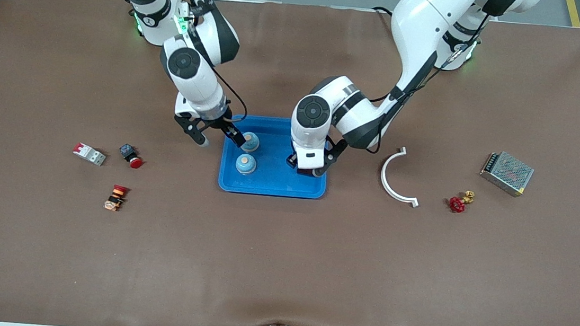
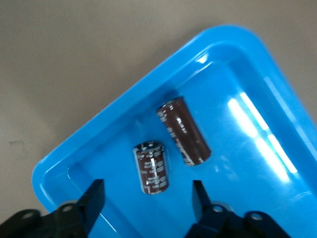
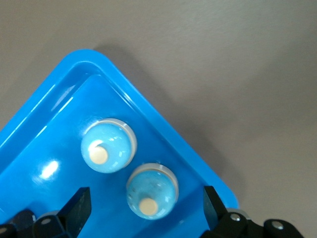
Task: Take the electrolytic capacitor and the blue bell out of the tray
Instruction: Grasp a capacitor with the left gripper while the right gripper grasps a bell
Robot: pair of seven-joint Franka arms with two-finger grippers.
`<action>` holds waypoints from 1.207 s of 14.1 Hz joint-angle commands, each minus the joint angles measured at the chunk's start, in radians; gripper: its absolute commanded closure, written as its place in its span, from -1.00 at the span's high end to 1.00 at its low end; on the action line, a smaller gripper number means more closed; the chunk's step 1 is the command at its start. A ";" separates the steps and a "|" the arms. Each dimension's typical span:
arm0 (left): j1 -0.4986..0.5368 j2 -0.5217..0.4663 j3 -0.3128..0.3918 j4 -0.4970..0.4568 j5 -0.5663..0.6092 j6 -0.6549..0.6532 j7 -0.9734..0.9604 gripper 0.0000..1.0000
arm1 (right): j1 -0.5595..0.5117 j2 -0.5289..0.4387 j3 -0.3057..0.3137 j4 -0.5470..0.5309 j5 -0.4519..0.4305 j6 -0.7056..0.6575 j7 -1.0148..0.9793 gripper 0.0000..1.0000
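Observation:
A blue tray (image 1: 271, 190) lies mid-table. Two light blue bells (image 1: 250, 141) (image 1: 246, 163) stand in its end toward the right arm. My right gripper (image 1: 217, 136) is open just above that end. In the right wrist view its fingers (image 3: 79, 204) flank one bell (image 3: 151, 191), apart from it, and the other bell (image 3: 108, 145) stands beside it. My left gripper (image 1: 308, 167) is open low over the tray's other end and hides the capacitors in the front view. In the left wrist view two brown capacitors (image 2: 152, 167) (image 2: 184, 131) lie in the tray (image 2: 124, 99), one between my open fingers (image 2: 94, 198).
Toward the right arm's end lie a white-red breaker (image 1: 89, 154), a red push button (image 1: 131, 156) and an orange-red button (image 1: 116, 198). Toward the left arm's end lie a white curved bracket (image 1: 398, 176), a red valve (image 1: 459, 201) and a metal power supply (image 1: 507, 173).

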 commanded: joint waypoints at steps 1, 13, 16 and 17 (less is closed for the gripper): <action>-0.014 -0.003 0.006 -0.066 0.011 0.086 -0.018 0.47 | 0.027 0.081 -0.013 0.091 -0.001 -0.016 0.032 1.00; -0.021 -0.034 0.015 -0.102 0.018 0.083 -0.015 -1.00 | 0.126 0.206 -0.023 0.115 -0.090 -0.018 0.081 1.00; -0.002 -0.110 0.022 -0.094 0.018 -0.006 -0.013 -1.00 | 0.122 0.206 -0.023 0.115 -0.091 -0.018 0.080 1.00; 0.015 -0.141 0.022 -0.094 0.019 -0.036 -0.007 -1.00 | 0.121 0.204 -0.024 0.115 -0.093 -0.018 0.080 1.00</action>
